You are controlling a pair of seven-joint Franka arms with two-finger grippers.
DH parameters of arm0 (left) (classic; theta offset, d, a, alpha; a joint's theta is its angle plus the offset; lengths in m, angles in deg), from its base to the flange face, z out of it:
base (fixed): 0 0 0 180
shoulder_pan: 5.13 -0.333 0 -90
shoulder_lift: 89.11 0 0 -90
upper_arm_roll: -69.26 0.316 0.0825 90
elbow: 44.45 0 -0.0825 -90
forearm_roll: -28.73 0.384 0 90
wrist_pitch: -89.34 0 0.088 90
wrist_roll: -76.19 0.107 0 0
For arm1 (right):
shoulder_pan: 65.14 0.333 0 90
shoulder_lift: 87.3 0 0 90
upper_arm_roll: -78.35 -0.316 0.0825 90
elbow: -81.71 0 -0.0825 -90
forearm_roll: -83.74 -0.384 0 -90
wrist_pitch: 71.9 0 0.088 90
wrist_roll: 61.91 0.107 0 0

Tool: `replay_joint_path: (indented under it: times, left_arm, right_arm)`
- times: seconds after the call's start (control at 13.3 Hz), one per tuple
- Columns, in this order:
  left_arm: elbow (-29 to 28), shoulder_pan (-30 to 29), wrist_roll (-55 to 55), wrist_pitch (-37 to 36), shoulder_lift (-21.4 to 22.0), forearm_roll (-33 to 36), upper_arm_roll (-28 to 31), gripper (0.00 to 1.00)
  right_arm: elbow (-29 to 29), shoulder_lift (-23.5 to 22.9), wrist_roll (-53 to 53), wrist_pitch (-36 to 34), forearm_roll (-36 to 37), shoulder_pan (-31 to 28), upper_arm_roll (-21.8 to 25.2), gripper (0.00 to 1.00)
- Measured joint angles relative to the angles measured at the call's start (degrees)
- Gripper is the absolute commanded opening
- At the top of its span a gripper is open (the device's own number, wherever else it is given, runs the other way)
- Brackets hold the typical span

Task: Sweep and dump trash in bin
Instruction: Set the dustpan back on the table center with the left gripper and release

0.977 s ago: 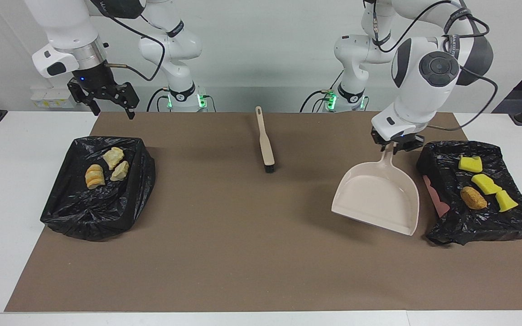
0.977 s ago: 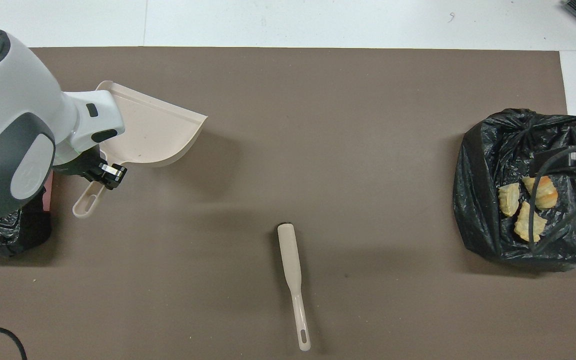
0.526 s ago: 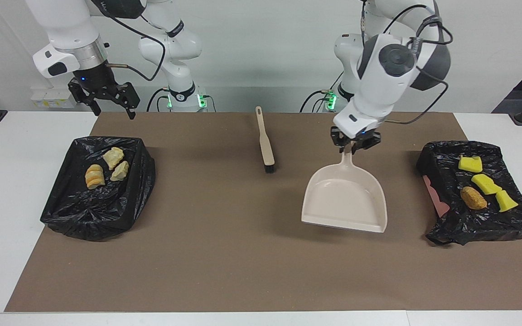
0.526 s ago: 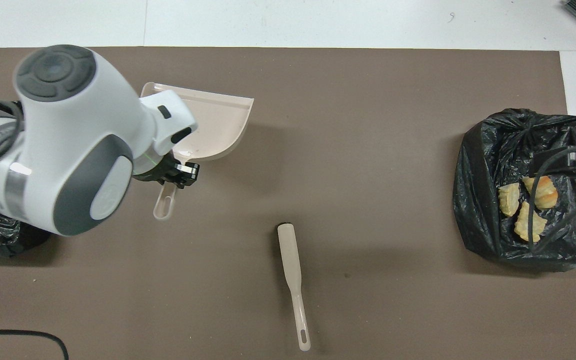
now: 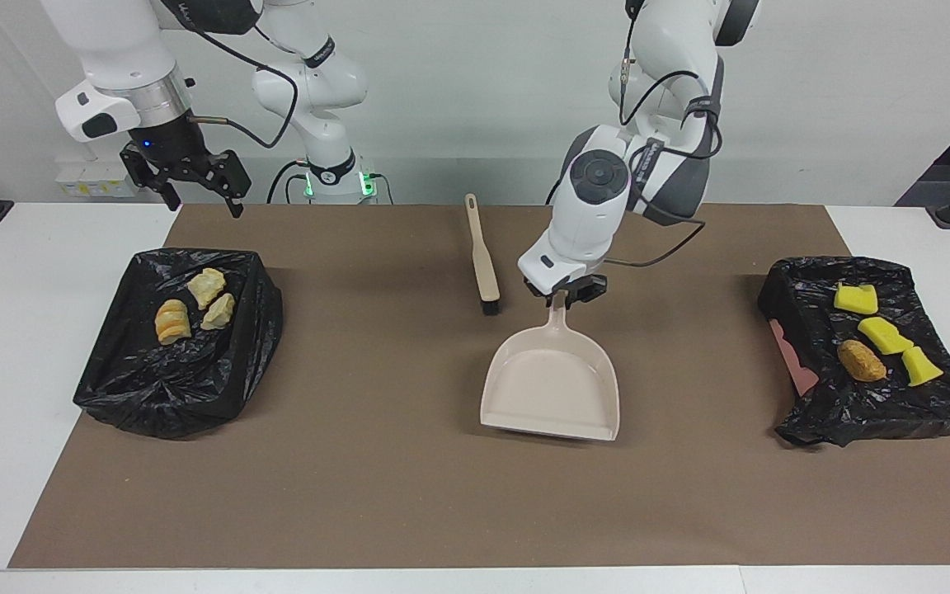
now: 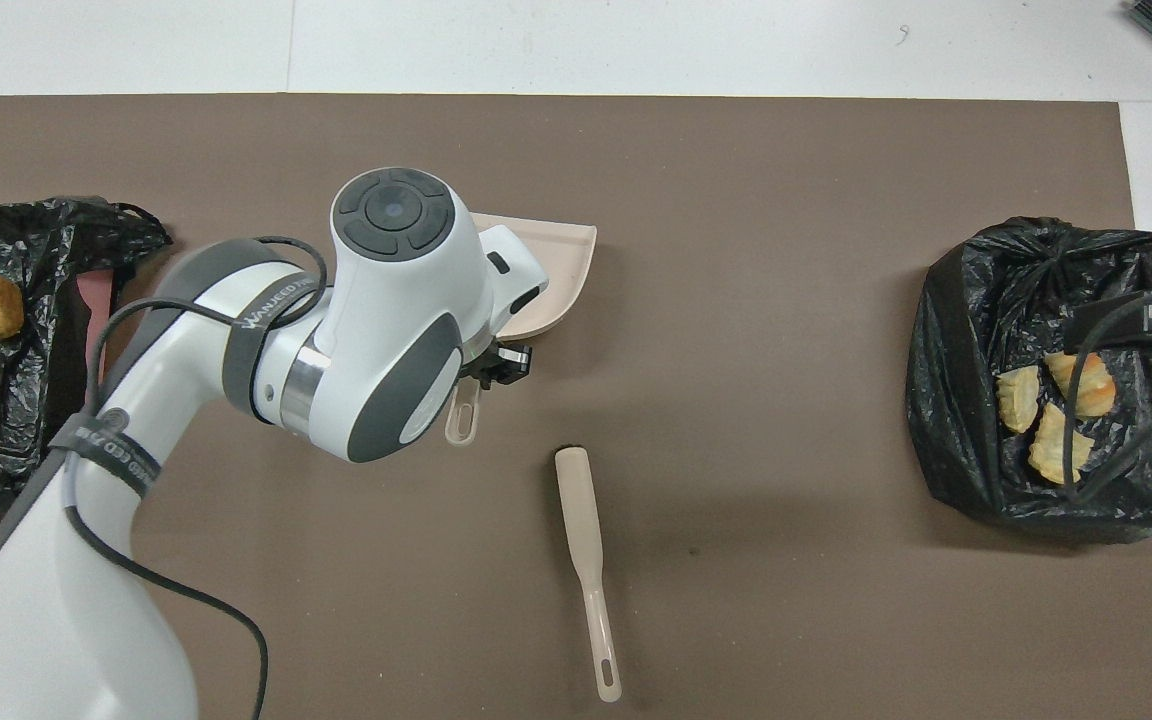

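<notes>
**Over mid-desk, an empty dustpan held by a thin handle**

Over the middle of the brown mat [image 5: 409,495], the left hand [image 5: 564,294] is clamped on the slim handle of the beige dustpan [image 5: 551,389], which hangs with its wide mouth pointing away from the robots. The pan looks empty. The trash is already in the two black-lined bins: three pale bread-like lumps [image 5: 195,307] in the bin [image 5: 178,388] at the right arm's end of the desk, three yellow spongy pieces [image 5: 883,334] and an orange-brown nugget [image 5: 861,360] in the bin [image 5: 871,412] at the left arm's end. The right hand [image 5: 195,183] waits with its fingers spread wide and empty, up over the desk edge beside its own bin.

The main risk, as I judge it, lies in setting the pan down. A narrow grip near where the handle meets the pan gives little control over tilt, so the pan could pivot or slip, land on one corner and skid. The brush [image 5: 483,262] lies just beside the handle, nearer the robots; a careless sweep of the arm could knock it. Loose bin liner at either end could snag on anything passing low.
</notes>
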Motion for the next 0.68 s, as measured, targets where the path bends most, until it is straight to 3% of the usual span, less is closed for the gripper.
replay_joint_path:
  times: [0.38,0.45,0.53,0.68]
  left_arm:
    - [6.34,4.61,-13.97,4.66,-7.89,-0.94,0.0,0.0]
    - [7.94,5.42,-15.72,5.65,-9.71,-0.93,0.01,0.06]
    - [9.02,6.09,-16.6,7.26,-11.04,-0.86,0.02,0.99]
    - [10.01,7.39,-17.77,8.31,-11.64,0.03,0.05,1.0]
  right_arm:
    - [0.0,0.0,0.0,-0.02,0.0,-0.95,0.09,1.0]
    - [0.0,0.0,0.0,-0.02,0.0,-0.97,0.06,1.0]
    - [0.0,0.0,0.0,-0.02,0.0,-1.03,-0.07,1.0]
    - [0.0,0.0,0.0,-0.07,0.0,-2.57,-1.34,1.0]
